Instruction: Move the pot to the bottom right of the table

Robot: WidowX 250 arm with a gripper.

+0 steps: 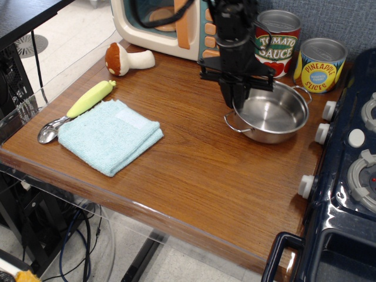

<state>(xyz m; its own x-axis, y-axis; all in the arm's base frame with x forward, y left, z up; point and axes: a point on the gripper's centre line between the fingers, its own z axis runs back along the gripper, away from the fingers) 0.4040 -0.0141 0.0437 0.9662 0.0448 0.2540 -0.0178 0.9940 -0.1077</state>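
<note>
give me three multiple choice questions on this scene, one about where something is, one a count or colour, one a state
1. Where does the spoon lie?
A. inside the pot
B. along the far left edge of the folded towel
C. on the stove

2. How many labelled tin cans stand behind the pot?
A. one
B. two
C. four

3. How does the gripper stand to the pot?
A. its fingers close on the pot's left rim
B. it hovers over the towel
C. it rests flat on the table, away from the pot

Answers:
1. B, its green handle and metal bowl lie along the towel.
2. B, a tomato sauce can and a pineapple can.
3. A, the fingers grip the rim by the near loop handle.
</note>
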